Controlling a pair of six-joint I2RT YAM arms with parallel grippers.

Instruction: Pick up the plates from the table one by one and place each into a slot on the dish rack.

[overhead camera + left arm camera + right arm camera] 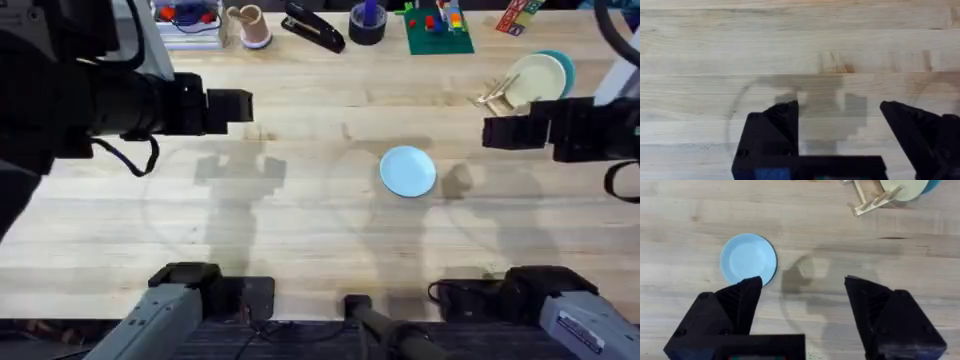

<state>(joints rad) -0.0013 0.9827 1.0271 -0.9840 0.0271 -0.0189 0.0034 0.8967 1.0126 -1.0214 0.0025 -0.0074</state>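
A pale light blue plate (408, 170) lies flat on the wooden table (300, 220), right of centre; in the right wrist view the plate (748, 260) sits just past my left-hand finger. A cream plate (535, 80) and a teal plate (566, 68) behind it stand in the small wooden dish rack (497, 95) at the far right, also seen as the rack (867, 202). My right gripper (487, 132) hangs open above the table, right of the blue plate and empty. My left gripper (245, 107) hovers open over bare wood at the left.
Along the far edge stand a green baseplate with bricks (438, 30), a black tape roll (367, 25), a black stapler (313, 28), a small cup (252, 25) and a tray of parts (190, 22). Arm bases sit at the near edge.
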